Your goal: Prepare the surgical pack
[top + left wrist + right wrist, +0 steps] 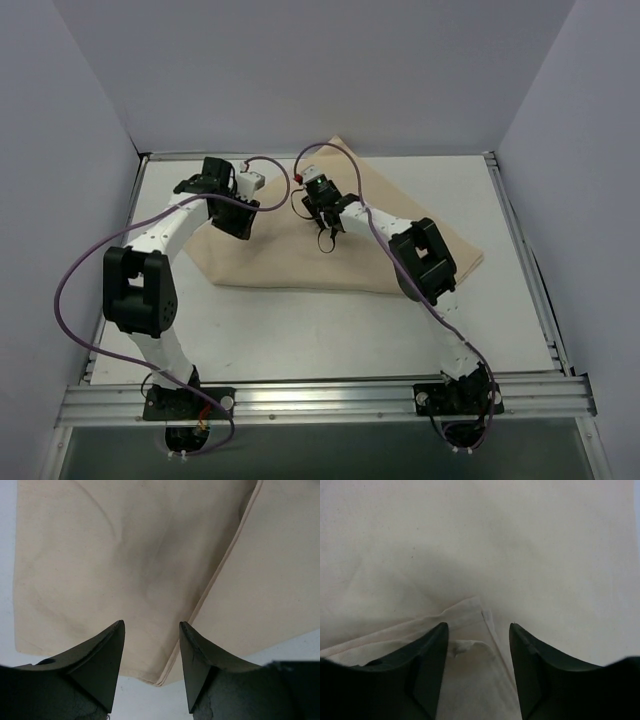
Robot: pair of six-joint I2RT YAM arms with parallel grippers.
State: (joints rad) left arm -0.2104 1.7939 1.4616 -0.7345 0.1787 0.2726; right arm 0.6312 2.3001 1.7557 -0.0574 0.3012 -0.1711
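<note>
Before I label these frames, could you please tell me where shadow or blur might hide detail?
Top external: even light, sharp, faint shadows under the arms on the beige cloth. Left wrist: cloth sharp; left gripper a dark, soft-edged silhouette. Right wrist: broad grey shadow on the cloth ahead of the right gripper, itself dark, blurred.

My white table (300, 330) carries the beige cloth (270, 255), folded over itself (hemmed edges show on top). It lies flat toward the far side, its near corner seemingly just short of the left edge.
</note>
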